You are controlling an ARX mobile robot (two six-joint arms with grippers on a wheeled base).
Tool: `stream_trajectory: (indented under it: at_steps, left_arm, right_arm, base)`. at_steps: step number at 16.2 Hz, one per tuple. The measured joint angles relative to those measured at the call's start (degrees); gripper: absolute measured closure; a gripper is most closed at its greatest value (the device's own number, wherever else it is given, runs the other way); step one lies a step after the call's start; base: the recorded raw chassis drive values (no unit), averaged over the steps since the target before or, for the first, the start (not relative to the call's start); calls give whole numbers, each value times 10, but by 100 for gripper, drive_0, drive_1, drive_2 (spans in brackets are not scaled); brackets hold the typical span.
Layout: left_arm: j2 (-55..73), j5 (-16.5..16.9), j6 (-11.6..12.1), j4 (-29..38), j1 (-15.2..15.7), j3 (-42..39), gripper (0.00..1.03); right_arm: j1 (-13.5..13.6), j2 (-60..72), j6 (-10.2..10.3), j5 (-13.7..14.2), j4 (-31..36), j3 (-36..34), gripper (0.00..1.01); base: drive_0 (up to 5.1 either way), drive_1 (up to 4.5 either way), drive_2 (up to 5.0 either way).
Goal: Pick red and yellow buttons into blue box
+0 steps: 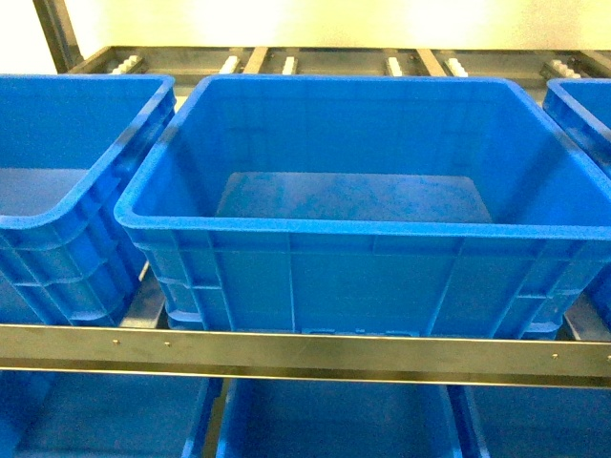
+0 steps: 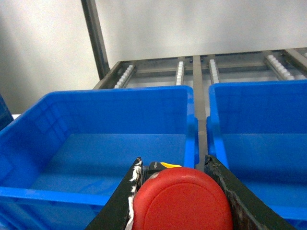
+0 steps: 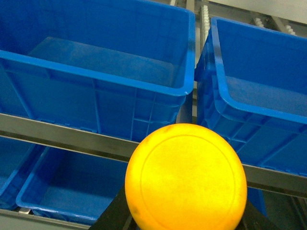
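Gripping the red button [image 2: 181, 199], the left hand [image 2: 175, 191] shows in its wrist view as 2 dark fingers [image 2: 120, 201] pressed against either side of the wide red cap. A sliver of yellow peeks out just behind the cap. Ahead of and below this hand sits a blue crate [image 2: 96, 143] with a bare floor, and to the hand's right, across a narrow metal divider [image 2: 197, 105], stands another blue crate [image 2: 259, 134]. Beyond both run the roller tracks [image 2: 178, 72] of the rack and a pale wall.

In the head view neither hand appears. The blue box [image 1: 353, 224] fills the middle of the shelf, its floor bare, with 1 neighbouring crate [image 1: 67, 162] to its left and the corner of a further one [image 1: 584, 105] to its right. A metal rail [image 1: 305, 351] crosses below, and more blue crates [image 1: 334, 420] sit on the lower shelf.

The right hand [image 3: 186, 191] carries the yellow button [image 3: 186, 182], whose round cap hides nearly all of the fingers, so the grip shows only as dark shapes at the cap's lower edges. Ahead of and to the left of this hand stands a blue box [image 3: 96, 62], and a second crate [image 3: 259, 81] is ahead to its right, both on the upper shelf.
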Motion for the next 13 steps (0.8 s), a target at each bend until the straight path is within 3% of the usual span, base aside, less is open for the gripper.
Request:
stream_trajectory:
  at_steps: [9,13]
  left_arm:
    - [-3,-2,0,2,2,0,72]
    - [-1,-5,0,3,4,-1,72]
  right_arm:
    - [0,0,0,-2,1,0,77]
    - [0,1,0,-3,1,0,77]
  base:
    - [-334,505,-94]
    - [0,0,0]
